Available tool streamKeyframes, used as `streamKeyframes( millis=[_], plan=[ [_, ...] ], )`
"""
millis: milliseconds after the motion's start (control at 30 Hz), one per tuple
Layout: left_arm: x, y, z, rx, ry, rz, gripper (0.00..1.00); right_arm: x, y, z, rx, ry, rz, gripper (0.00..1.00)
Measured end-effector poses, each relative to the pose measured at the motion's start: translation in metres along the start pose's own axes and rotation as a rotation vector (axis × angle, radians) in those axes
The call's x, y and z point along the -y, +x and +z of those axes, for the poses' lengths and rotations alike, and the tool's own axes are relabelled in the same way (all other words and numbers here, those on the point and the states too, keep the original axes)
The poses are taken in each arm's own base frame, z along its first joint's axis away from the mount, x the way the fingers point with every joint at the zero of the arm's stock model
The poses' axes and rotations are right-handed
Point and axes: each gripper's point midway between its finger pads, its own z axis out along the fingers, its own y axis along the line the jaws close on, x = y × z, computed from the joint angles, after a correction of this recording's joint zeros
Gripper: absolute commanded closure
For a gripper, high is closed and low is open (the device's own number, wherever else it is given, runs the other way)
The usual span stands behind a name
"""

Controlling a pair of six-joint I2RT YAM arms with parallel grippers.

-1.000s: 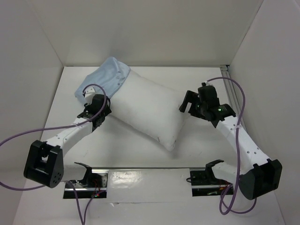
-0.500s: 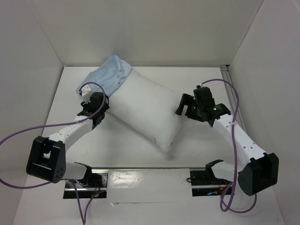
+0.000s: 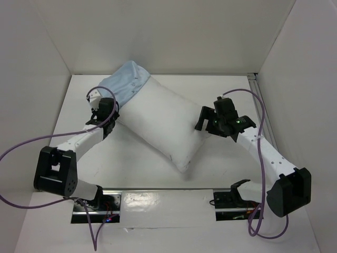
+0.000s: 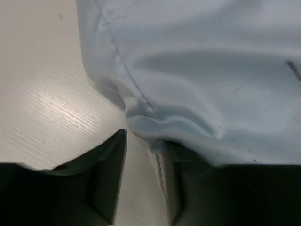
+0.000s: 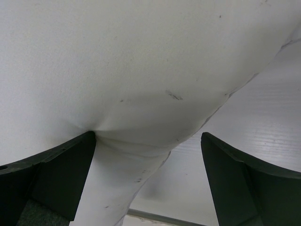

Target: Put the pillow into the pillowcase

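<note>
Pinch hem of limp light-blue fabric pillowcase (image 3: pixel 124 84), capping far-left end of plump white rectangular pillow (image 3: pixel 163 124), in half-open, unclamped left fingers (image 4: pixel 108 183); shove pillow's right edge with wide-open, empty right fingers (image 5: pixel 61 174).

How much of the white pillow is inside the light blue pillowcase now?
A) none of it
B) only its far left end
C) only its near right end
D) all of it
B: the pillowcase covers just the far left end of the pillow; the rest lies bare.
</note>
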Motion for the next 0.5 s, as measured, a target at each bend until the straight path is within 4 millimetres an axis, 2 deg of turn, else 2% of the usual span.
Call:
streamKeyframes(
  millis=[33, 67, 100, 200, 233, 267, 333, 367, 500],
  plan=[
    [0.002, -0.002, -0.003, 0.003, 0.016, -0.005, 0.63, 0.000, 0.000, 0.000, 0.000, 0.001, 0.001, 0.00],
    [0.002, -0.003, -0.007, 0.008, 0.034, -0.010, 0.65, 0.000, 0.000, 0.000, 0.001, 0.001, 0.000, 0.00],
    [0.002, -0.005, -0.012, 0.014, 0.053, -0.006, 0.62, -0.001, 0.000, 0.000, 0.001, 0.001, -0.001, 0.00],
    [0.001, -0.008, -0.027, 0.027, 0.105, 0.001, 0.36, -0.001, 0.001, 0.001, -0.001, 0.002, -0.001, 0.00],
    [0.001, -0.009, -0.029, 0.032, 0.118, 0.003, 0.24, -0.001, 0.001, 0.002, -0.002, 0.001, -0.002, 0.00],
    [0.001, -0.009, -0.031, 0.036, 0.128, 0.000, 0.22, -0.001, 0.002, 0.003, -0.006, 0.003, -0.004, 0.00],
    [0.002, -0.006, -0.032, 0.031, 0.141, 0.006, 0.22, -0.002, 0.003, 0.006, -0.013, 0.004, -0.008, 0.00],
    [0.001, -0.004, -0.031, 0.026, 0.144, 0.014, 0.27, -0.003, 0.004, 0.008, -0.019, 0.004, -0.011, 0.00],
    [0.004, 0.005, -0.025, 0.003, 0.154, 0.035, 0.30, -0.005, 0.009, 0.014, -0.038, 0.009, -0.022, 0.00]
  ],
)
